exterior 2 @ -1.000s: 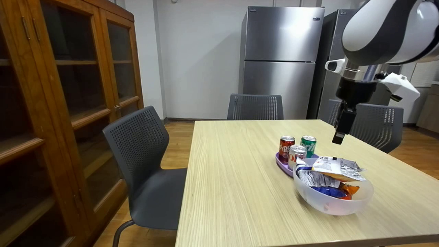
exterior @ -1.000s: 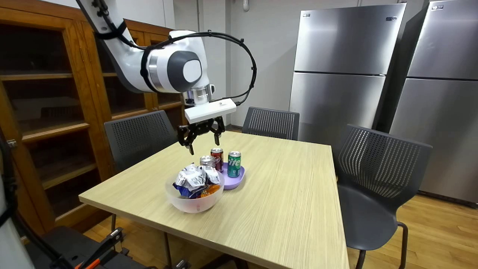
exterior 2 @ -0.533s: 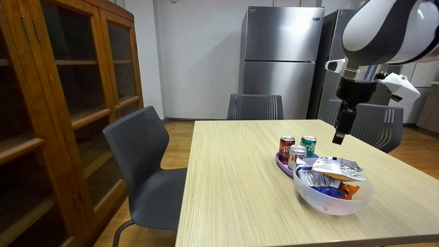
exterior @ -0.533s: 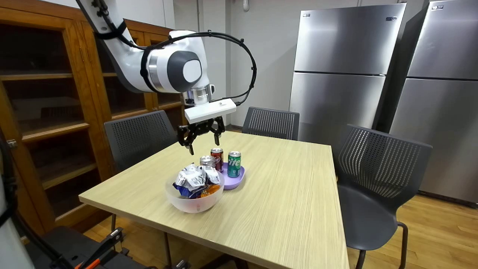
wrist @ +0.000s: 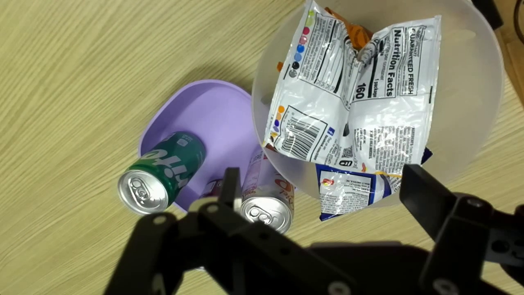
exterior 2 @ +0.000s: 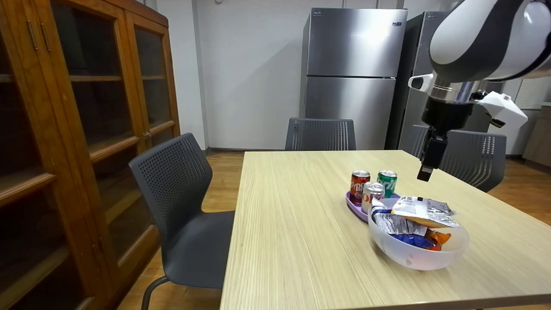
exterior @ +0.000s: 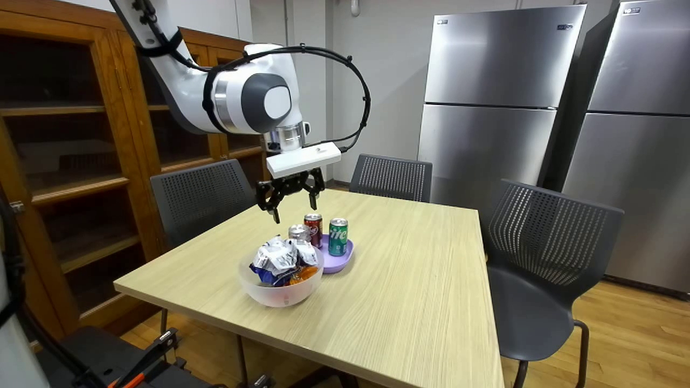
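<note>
Jaws (spread wide) above snack bag point(wrist: 368, 110).

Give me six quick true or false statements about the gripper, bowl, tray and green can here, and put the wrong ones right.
1. Bags lie in the bowl. True.
2. The green can stands on the tray. True.
3. The bowl is upside down. False: its opening faces up.
4. The gripper is open above the table. True.
5. The tray is orange. False: it is purple.
6. The gripper holds the green can. False: it holds nothing.
</note>
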You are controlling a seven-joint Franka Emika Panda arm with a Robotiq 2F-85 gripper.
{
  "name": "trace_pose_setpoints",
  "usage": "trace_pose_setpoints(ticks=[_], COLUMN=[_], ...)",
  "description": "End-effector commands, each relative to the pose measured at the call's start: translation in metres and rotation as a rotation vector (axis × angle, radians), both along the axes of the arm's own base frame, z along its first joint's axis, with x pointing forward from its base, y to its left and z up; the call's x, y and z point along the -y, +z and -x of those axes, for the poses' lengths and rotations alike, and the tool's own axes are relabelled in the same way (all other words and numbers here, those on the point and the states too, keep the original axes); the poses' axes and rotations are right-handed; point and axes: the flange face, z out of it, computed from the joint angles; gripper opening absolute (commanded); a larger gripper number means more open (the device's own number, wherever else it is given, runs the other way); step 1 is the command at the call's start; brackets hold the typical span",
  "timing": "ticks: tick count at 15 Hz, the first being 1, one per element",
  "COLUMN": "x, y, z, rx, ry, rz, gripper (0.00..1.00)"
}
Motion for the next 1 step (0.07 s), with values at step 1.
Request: trace_pose_setpoints(ticks=[1], x=[-0.0004], y=[0.0001], z=[-0.0001], rx=[0.000], ry=[-0.001], rz=[0.001], gripper=[1.00])
